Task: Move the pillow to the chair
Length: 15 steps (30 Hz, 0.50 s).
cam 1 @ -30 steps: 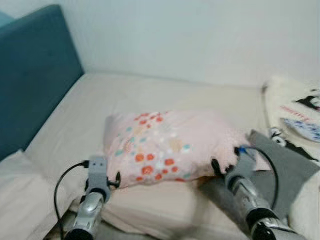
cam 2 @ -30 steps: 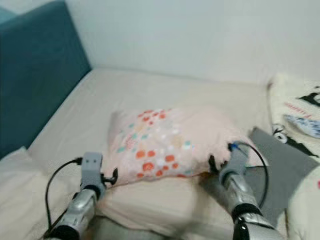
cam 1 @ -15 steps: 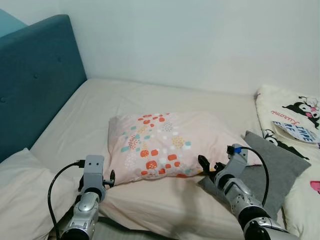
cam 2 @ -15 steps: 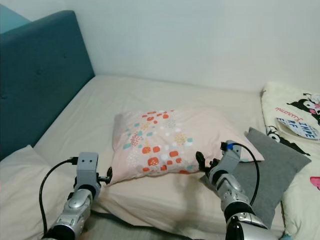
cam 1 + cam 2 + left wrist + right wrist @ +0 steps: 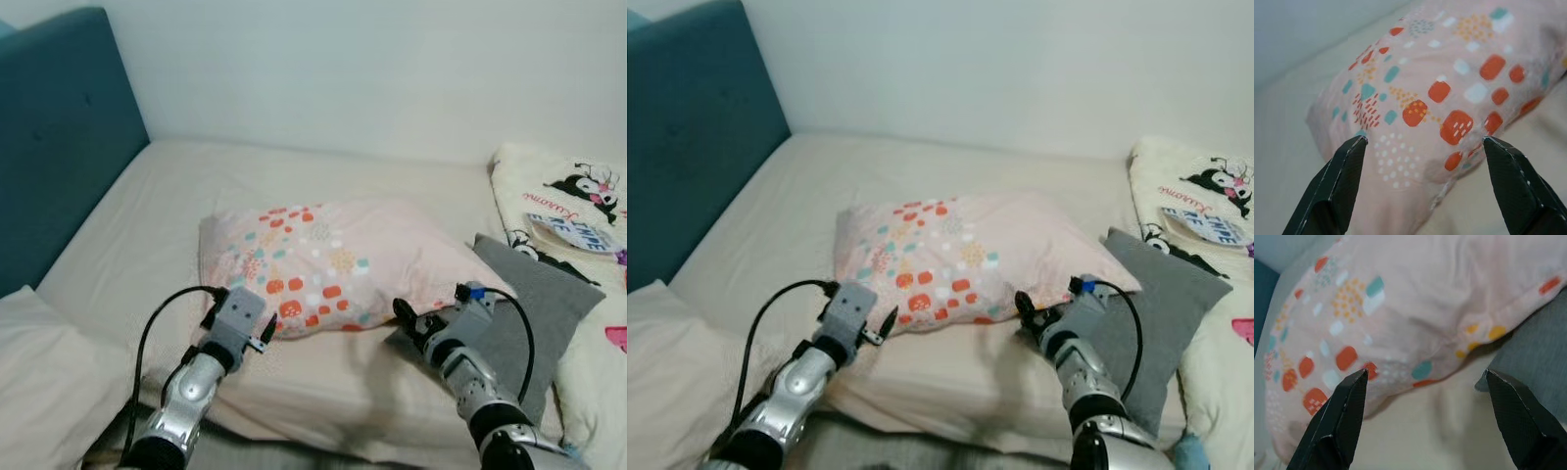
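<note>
Reaching with my left gripper [image 5: 1418, 188] and right gripper [image 5: 1425, 418], both spread wide, I judge the pillow [image 5: 323, 264] soft, light; best pinched at its near corners.

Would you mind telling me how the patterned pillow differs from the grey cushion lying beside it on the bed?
The pillow is pale pink with orange, teal and white spots; the grey cushion is plain. The pillow looks larger and plumper, the grey cushion flatter. The pillow lies mid-bed between both open grippers, while the grey cushion sits to the robot's right, its edge tucked under the pillow's corner. Both are soft and rest on the bed.
</note>
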Tool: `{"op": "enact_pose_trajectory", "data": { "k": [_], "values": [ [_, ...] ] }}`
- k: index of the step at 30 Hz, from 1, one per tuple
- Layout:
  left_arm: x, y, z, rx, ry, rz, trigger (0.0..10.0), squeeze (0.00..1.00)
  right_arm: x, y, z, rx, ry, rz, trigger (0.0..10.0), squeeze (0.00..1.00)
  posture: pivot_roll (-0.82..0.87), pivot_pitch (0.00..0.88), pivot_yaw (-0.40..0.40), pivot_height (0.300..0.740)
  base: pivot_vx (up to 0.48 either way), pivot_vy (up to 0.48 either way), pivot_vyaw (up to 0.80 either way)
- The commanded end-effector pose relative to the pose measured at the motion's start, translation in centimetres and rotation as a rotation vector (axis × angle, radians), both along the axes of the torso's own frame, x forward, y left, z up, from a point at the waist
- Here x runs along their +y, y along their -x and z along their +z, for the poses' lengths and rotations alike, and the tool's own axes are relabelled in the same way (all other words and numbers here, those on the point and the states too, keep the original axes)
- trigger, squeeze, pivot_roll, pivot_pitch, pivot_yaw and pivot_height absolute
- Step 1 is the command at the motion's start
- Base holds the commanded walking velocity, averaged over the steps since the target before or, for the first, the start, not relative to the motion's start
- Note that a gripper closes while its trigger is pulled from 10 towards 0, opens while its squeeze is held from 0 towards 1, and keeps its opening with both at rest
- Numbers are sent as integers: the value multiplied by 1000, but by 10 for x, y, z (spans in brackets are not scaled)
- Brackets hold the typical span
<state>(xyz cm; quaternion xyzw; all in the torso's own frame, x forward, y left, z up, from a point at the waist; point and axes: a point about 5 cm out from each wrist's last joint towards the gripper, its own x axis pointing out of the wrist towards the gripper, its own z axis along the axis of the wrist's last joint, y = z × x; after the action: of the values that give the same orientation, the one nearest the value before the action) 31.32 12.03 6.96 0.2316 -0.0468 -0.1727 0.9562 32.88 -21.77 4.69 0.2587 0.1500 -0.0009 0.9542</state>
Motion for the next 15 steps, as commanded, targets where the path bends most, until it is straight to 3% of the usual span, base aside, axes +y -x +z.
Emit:
{"op": "enact_pose_trajectory", "data": {
  "k": [1,2,11,15],
  "values": [
    [1,-1,-1,-14,-61,-2,10000,0,0,2,-2,3,-21,-7,10000,0,-16,95,15,603,0,0,0],
    [-2,-2,-1,-20,-94,7,10000,0,0,2,-2,2,-21,-7,10000,0,-20,99,16,593,0,0,0],
    [-10,-6,2,-45,-125,34,10000,0,0,1,0,-10,-18,-1,10000,0,-29,98,18,563,0,0,0],
    [-18,-12,4,-80,-214,50,10000,0,1,-4,7,-36,-15,4,10000,0,-34,110,18,543,0,0,0]
  ]
}}
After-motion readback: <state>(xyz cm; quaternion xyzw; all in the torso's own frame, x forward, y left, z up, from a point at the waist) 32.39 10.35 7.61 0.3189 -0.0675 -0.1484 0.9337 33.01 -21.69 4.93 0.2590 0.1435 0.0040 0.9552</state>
